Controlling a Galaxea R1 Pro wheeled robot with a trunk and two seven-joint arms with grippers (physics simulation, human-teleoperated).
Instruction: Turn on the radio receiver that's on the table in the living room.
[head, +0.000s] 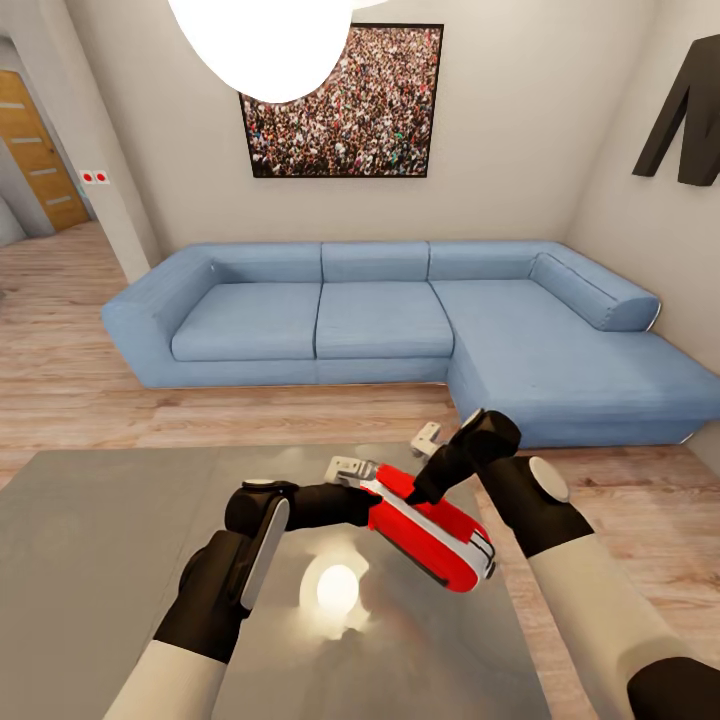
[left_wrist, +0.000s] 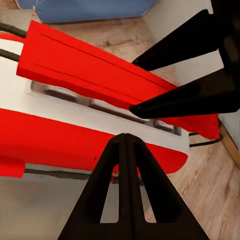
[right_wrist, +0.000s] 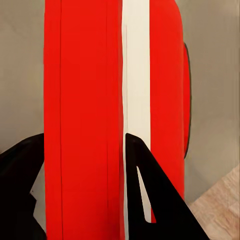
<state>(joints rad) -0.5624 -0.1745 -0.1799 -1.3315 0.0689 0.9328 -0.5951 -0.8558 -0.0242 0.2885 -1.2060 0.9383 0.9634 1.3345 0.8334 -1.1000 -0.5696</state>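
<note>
Radio receiver (head: 432, 528) dial hidden, right tool (right_wrist: 82, 150) pinching it, left tool (left_wrist: 127, 137) shut and empty

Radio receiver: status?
Left gripper shut empty beside radio receiver, lifted and tilted over table. Right gripper straddles its edge. Nothing in the way.

I am working in the living room of a home. A blue L-shaped sofa (head: 400, 320) lines beige walls, a framed crowd photo (head: 345, 110) hangs above it, a white pendant lamp (head: 262, 45) hangs overhead, and light wood flooring (head: 60, 370) surrounds a glossy grey table (head: 110, 540).
</note>
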